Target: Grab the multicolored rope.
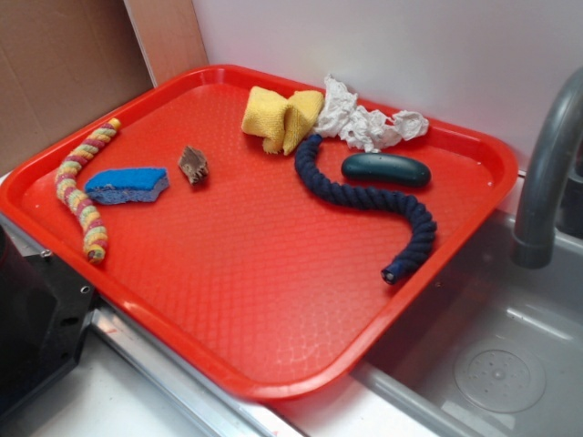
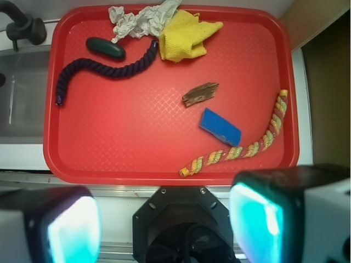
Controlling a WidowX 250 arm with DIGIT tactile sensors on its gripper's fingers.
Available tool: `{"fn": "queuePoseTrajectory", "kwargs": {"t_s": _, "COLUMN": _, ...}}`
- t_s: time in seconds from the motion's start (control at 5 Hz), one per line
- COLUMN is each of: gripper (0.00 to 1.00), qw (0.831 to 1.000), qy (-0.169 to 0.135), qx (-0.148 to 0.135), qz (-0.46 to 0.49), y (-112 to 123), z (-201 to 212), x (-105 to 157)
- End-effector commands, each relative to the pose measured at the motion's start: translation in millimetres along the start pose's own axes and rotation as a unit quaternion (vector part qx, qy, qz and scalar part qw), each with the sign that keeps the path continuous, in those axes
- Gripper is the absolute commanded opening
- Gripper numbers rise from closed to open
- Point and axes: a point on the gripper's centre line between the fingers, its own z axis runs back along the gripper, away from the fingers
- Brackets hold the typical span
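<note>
Claw: (image 2: 164,224) seen only in the wrist view, at the bottom of the frame; its two fingers (image 2: 74,227) stand spread wide apart, pinching nothing, above the near rim of the tray.
Multicolored rope: (image 1: 80,187) lies curved on the tray at the left of the exterior frame, lower right in the wrist view, just beside the blue sponge.
Tray: (image 1: 273,300) red, resting beside a sink (image 1: 496,364).
Blue sponge: (image 1: 126,184) between the multicolored rope and a small brown piece (image 1: 193,165).
Navy rope: (image 1: 369,200) right half of the exterior frame, curling around a dark green oval object (image 1: 386,169).
Yellow cloth: (image 1: 281,116) top of the tray, beside crumpled white paper (image 1: 364,120).
</note>
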Motion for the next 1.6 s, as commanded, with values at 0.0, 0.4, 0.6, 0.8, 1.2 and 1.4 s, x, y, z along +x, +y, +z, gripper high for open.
{"fn": "queuePoseTrajectory", "kwargs": {"t_s": 0.0, "gripper": 1.00, "qw": 1.000, "qy": 0.000, "qx": 0.000, "qz": 0.000, "y": 0.0, "z": 0.0, "x": 0.0}}
{"fn": "queuePoseTrajectory", "kwargs": {"t_s": 0.4, "gripper": 1.00, "qw": 0.969, "qy": 0.010, "qx": 0.011, "qz": 0.247, "y": 55.7, "z": -86.5, "x": -8.7}}
{"fn": "queuePoseTrajectory", "kwargs": {"t_s": 0.6, "gripper": 1.00, "qw": 0.930, "qy": 0.020, "qx": 0.031, "qz": 0.365, "y": 69.4, "z": -117.0, "x": -16.7}}
{"fn": "queuePoseTrajectory", "kwargs": {"t_s": 0.8, "gripper": 1.00, "qw": 0.913, "qy": 0.003, "qx": 0.001, "qz": 0.407, "y": 88.8, "z": -153.6, "x": -19.2}}
{"fn": "queuePoseTrajectory", "kwargs": {"t_s": 1.2, "gripper": 1.00, "qw": 0.943, "qy": -0.007, "qx": -0.008, "qz": 0.332, "y": 96.4, "z": -202.0, "x": -11.0}}
{"fn": "queuePoseTrajectory", "kwargs": {"t_s": 1.4, "gripper": 1.00, "qw": 0.953, "qy": 0.003, "qx": -0.006, "qz": 0.302, "y": 91.3, "z": -213.4, "x": -3.1}}
